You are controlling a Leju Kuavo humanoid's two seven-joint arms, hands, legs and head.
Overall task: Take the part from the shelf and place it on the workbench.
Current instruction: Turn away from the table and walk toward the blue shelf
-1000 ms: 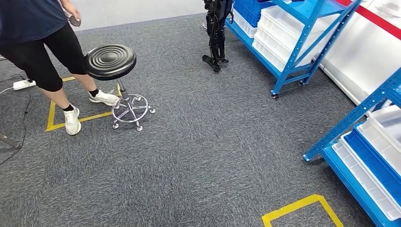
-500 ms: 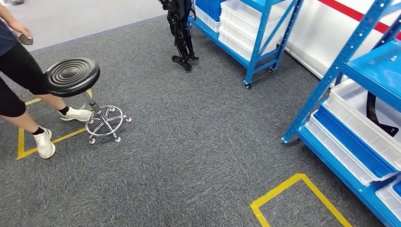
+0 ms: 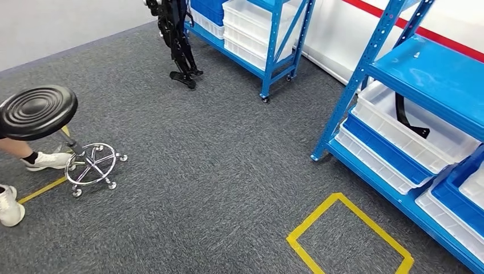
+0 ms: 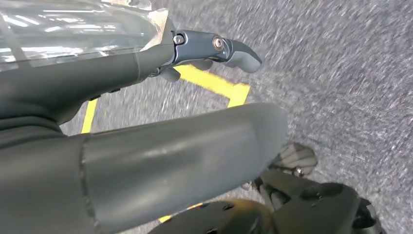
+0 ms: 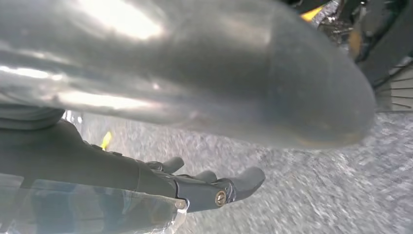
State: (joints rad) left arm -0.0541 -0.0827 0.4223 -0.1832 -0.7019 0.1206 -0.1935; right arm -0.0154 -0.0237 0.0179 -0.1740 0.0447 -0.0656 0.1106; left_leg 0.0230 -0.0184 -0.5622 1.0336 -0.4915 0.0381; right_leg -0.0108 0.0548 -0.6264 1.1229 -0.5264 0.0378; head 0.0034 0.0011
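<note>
Swinging right, the camera has brought the near shelf (image 3: 425,74) closer. Both hands hang empty over carpet, left hand (image 4: 160,151) and right hand (image 5: 195,97), fingers loosely apart. A black part (image 3: 408,117) lies in the white bin (image 3: 394,140). Approach underway; next, face it and reach.

Rough grey carpet (image 3: 217,171) (glossy blue metal shelf (image 3: 365,68)).
</note>
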